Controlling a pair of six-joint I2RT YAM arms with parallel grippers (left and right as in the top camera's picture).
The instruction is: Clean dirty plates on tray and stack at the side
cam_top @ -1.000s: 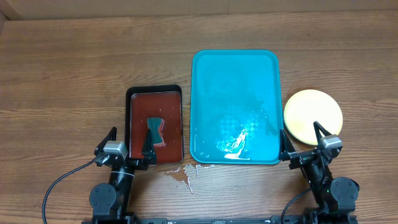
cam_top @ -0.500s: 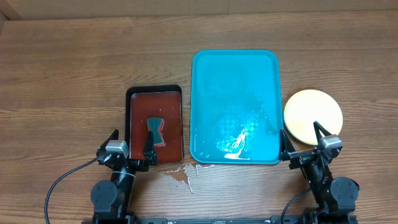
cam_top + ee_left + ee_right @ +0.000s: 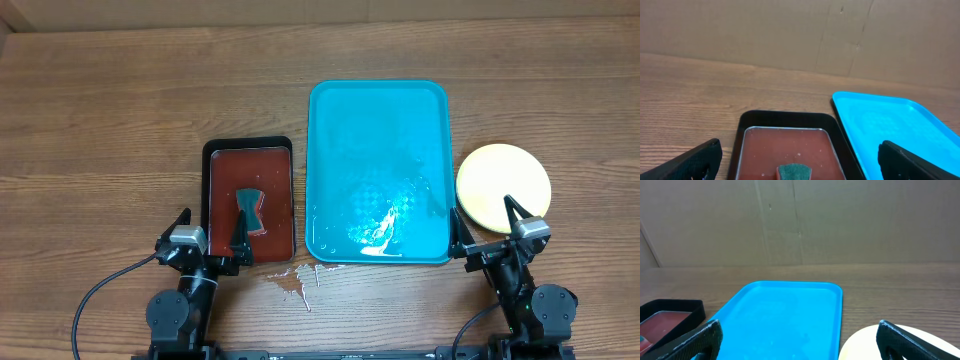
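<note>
**Overhead:** The turquoise tray [image 3: 378, 120] carries no plates, only a wet sheen. 1 pale yellow plate [image 3: 503, 178] lies on the surface just right of the tray. Whether other plates lie beneath it cannot be told. The left gripper [image 3: 210, 226] and right gripper [image 3: 481, 214] have fingers spread wide, grasping nothing.

**Left wrist:** A sponge [image 3: 794, 172] sits in the dark red tray [image 3: 785, 119].

**Right wrist:** The plate's rim shows at lower right. It is probably light, stiff plastic, slick when wet. Grip it at the rim.

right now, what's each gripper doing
left gripper: open, holding nothing
right gripper: open, holding nothing
</note>
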